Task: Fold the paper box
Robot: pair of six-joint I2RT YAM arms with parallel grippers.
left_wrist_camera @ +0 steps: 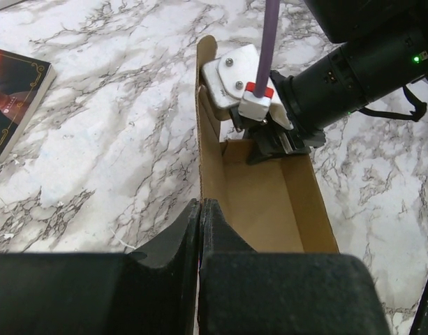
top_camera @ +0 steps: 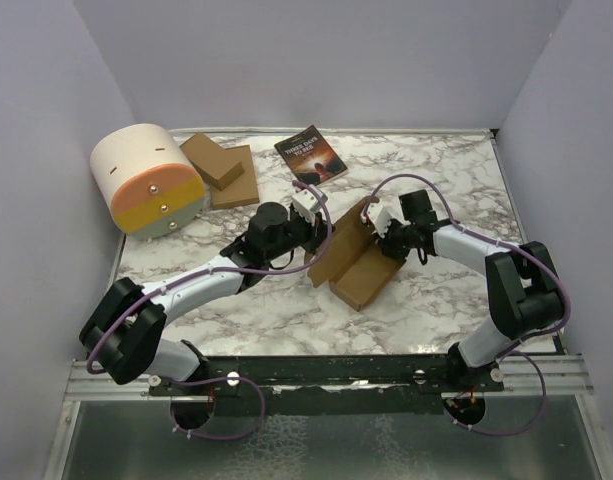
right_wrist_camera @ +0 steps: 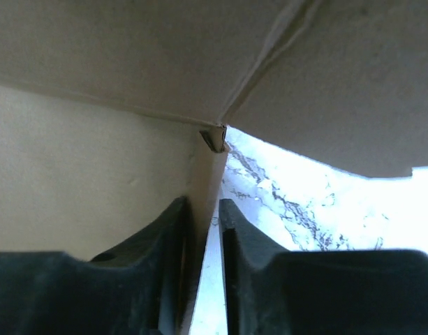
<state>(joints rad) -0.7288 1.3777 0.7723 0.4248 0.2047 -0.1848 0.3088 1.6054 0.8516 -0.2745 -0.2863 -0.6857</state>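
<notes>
From above, one marble surface (top_camera: 436, 170) carries one paper box (top_camera: 361, 275), part-folded into an open trough at its middle, with one long wall standing taller than the other. Two arms meet at it. The left gripper (top_camera: 321, 235) is at the tall wall, and the right gripper (top_camera: 371, 228) is at the far end of the box. Toward the back lie one dark-covered book (top_camera: 311, 153), one stack of flat brown cardboard pieces (top_camera: 221, 170) and one cream, orange and yellow drum (top_camera: 146, 180) on its side, all well apart from the box. In the left wrist view, the left gripper (left_wrist_camera: 201, 209) is clenched on the upright wall of the paper box (left_wrist_camera: 262, 202), its two fingers pressed together with the card's edge between them. The right gripper (left_wrist_camera: 273, 143) reaches into the trough's far end, and the one book (left_wrist_camera: 11, 105) shows at the left edge on the surface (left_wrist_camera: 116, 139). In the right wrist view, the right gripper (right_wrist_camera: 203, 206) straddles a thin wall of the paper box (right_wrist_camera: 95, 174) with a narrow gap. I cannot tell whether it presses the card. The surface (right_wrist_camera: 269, 195) shows beyond.
</notes>
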